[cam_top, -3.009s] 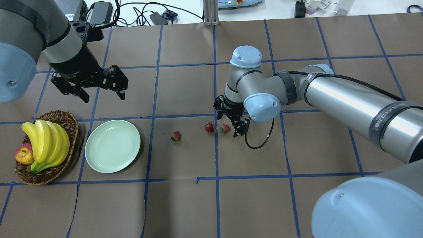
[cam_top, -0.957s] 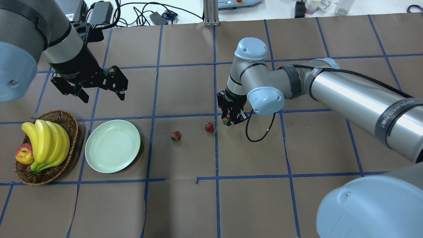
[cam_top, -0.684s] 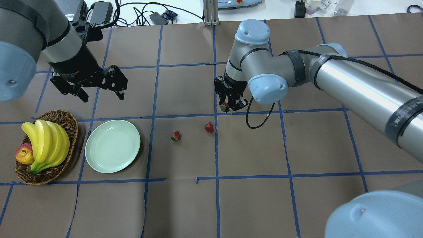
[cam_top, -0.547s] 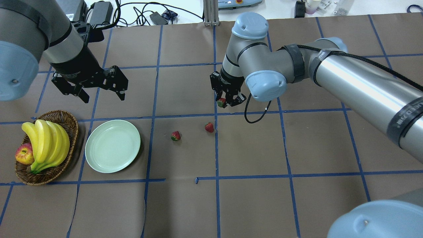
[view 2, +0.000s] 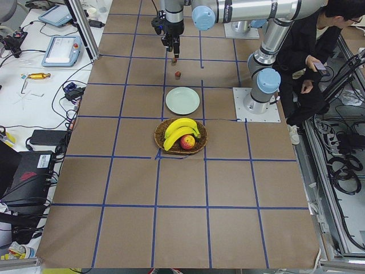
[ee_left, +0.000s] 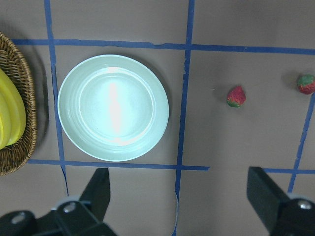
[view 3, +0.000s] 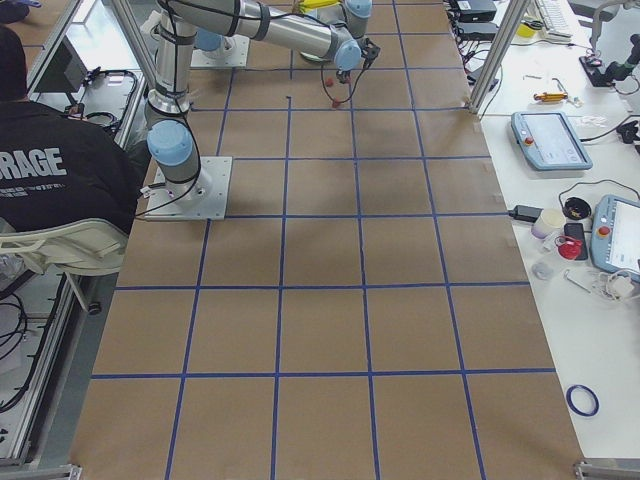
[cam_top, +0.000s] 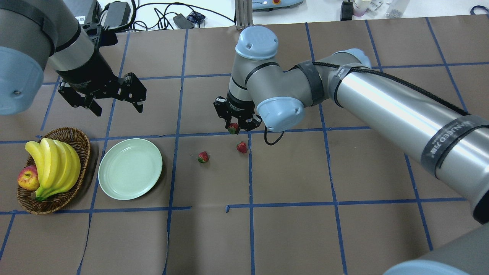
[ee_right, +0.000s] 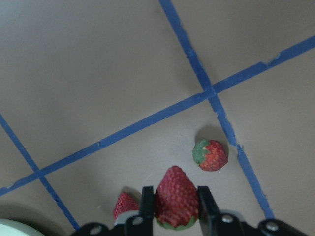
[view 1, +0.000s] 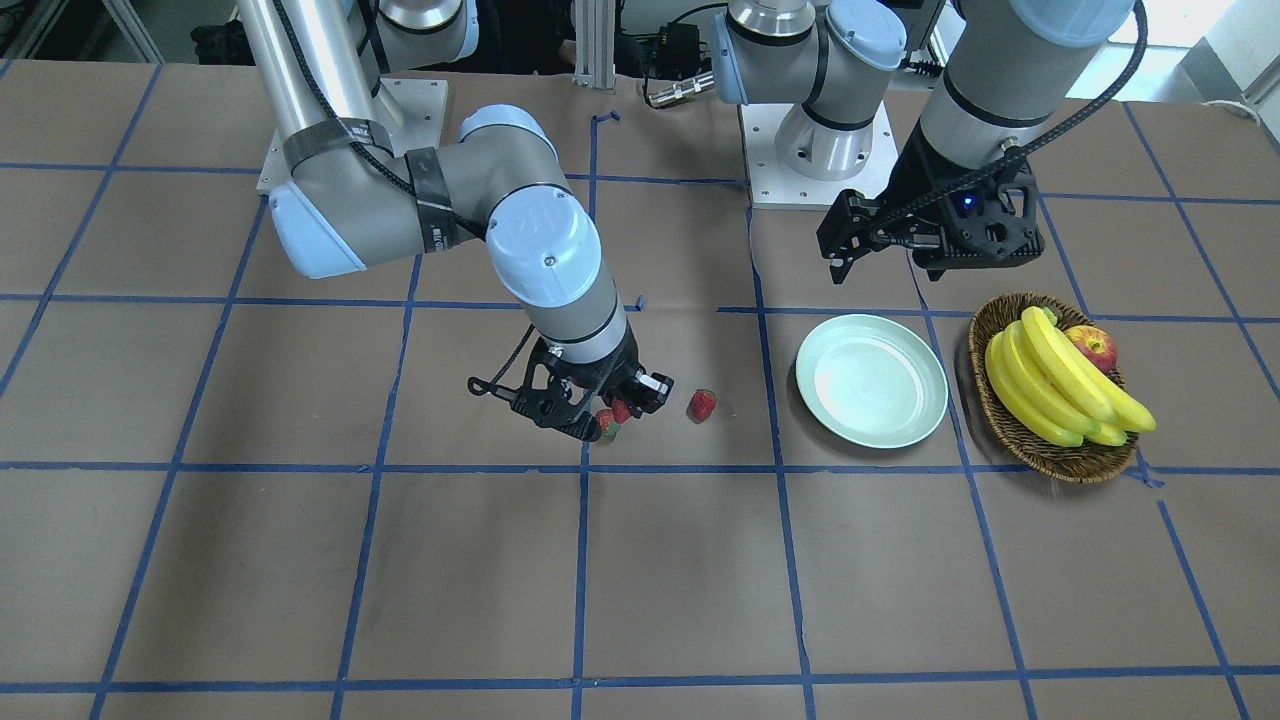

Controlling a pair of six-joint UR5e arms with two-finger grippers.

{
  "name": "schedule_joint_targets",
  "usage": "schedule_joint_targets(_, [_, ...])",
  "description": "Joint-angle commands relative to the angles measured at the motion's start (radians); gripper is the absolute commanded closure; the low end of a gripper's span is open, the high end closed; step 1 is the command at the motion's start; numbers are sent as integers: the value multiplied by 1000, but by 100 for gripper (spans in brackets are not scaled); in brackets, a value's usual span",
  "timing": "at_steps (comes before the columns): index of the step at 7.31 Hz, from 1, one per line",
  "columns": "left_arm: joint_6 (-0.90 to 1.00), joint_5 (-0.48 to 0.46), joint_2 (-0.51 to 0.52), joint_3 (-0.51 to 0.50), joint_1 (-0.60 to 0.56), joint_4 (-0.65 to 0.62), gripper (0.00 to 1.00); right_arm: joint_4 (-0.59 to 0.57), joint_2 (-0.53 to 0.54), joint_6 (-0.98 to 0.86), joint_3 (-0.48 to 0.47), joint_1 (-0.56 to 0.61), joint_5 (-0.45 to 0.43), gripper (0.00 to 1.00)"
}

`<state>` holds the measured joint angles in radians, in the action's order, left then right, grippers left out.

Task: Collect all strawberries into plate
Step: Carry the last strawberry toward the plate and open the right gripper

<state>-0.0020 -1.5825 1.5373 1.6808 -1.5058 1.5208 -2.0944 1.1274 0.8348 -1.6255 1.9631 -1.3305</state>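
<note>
**One berry in the right claw, two on the paper, plate bare**

On my overhead feed the plate (cam_top: 130, 169) sits low on the left with nothing in it. Just beside it, at its 9 o'clock, the wicker basket (cam_top: 87, 151) carries a bunch of bananas (cam_top: 53, 164). An apple (cam_top: 27, 178) is tucked at the bananas' 8 o'clock.

My right claw (cam_top: 233, 128) is pinched down on the held strawberry (ee_right: 176, 199). The wrist feed shows a finger pressed against each side of it, and it is clear of the paper. Two more berries lie on the table at the plate's 3 o'clock. The nearer strawberry (cam_top: 203, 157) comes first, then the farther strawberry (cam_top: 242, 147), which is at 5 o'clock from the held one. My left claw (cam_top: 118, 109) hangs at the plate's 12 o'clock, spread wide, gripping nothing.

The table (cam_top: 290, 236) is covered in brown paper gridded with blue tape. Cables (cam_top: 160, 15) trail along its 12 o'clock edge. My side feeds show a person in black (view 2: 311, 63) beside the robot's base, a seated person (view 3: 55, 170), and a teach pendant (view 3: 545, 140) on a white bench.
</note>
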Motion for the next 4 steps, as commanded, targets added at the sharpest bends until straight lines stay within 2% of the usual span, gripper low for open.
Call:
schedule_joint_targets(1, [-1,-1,-2,5,-1,-4,0,-57,-64,-46,1,69,2,100])
schedule_joint_targets(3, [0,-1,-2,7,-1,-2,0,-58,-89,-62,-4,73,2,100])
schedule_joint_targets(4, [0,-1,-2,7,-1,-4,0,-58,-99,-94,-10,73,2,82])
